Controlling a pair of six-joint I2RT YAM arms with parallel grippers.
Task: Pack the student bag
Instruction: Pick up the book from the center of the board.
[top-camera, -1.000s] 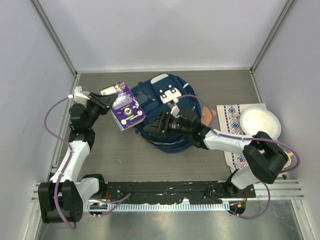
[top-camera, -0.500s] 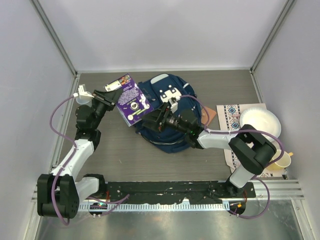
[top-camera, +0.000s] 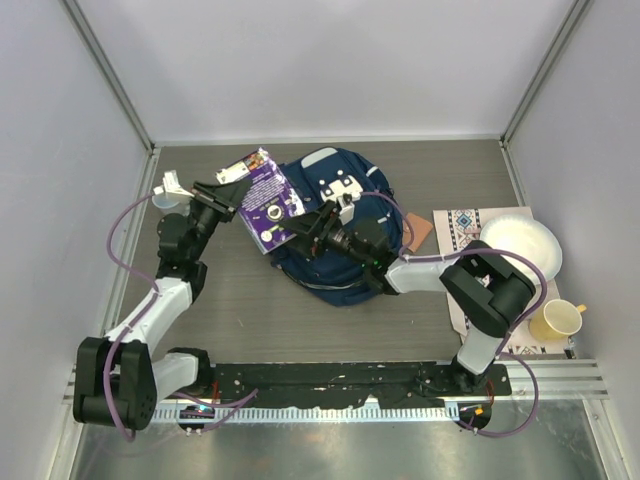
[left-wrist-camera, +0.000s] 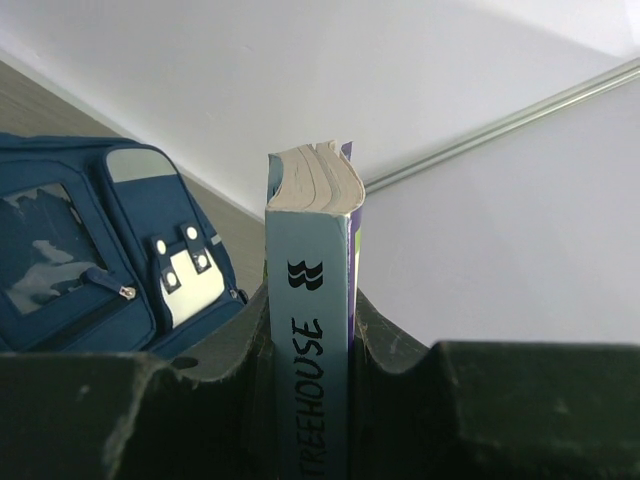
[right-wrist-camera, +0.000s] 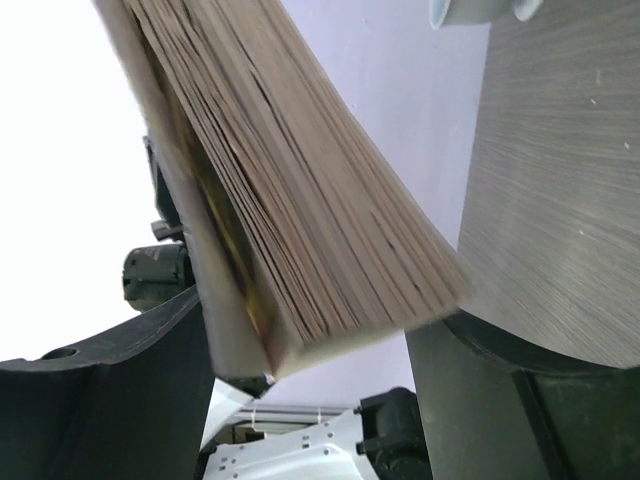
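Note:
The student bag (top-camera: 338, 285) is navy with a white buckle patch and lies flat at mid-table; it also shows in the left wrist view (left-wrist-camera: 70, 260). My left gripper (top-camera: 228, 195) is shut on the spine of a purple paperback book (top-camera: 265, 200), lettered "TREEHOUSE" (left-wrist-camera: 310, 300), and holds it tilted above the bag's left edge. My right gripper (top-camera: 303, 232) reaches across the bag to the book's right corner. In the right wrist view the book's page edges (right-wrist-camera: 300, 200) lie between the spread jaws of the right gripper (right-wrist-camera: 315, 320), and a gap shows on the right side.
A patterned cloth (top-camera: 458, 235) lies right of the bag with a white bowl (top-camera: 520, 248) on it and a yellow cup (top-camera: 555, 320) at its near edge. A brown item (top-camera: 418, 232) touches the bag's right side. A white cup (top-camera: 166, 197) stands by the left wall.
The left gripper has carried the book right and farther back, over the bag's left edge. The right gripper has moved left across the bag until its jaws straddle the book's corner.

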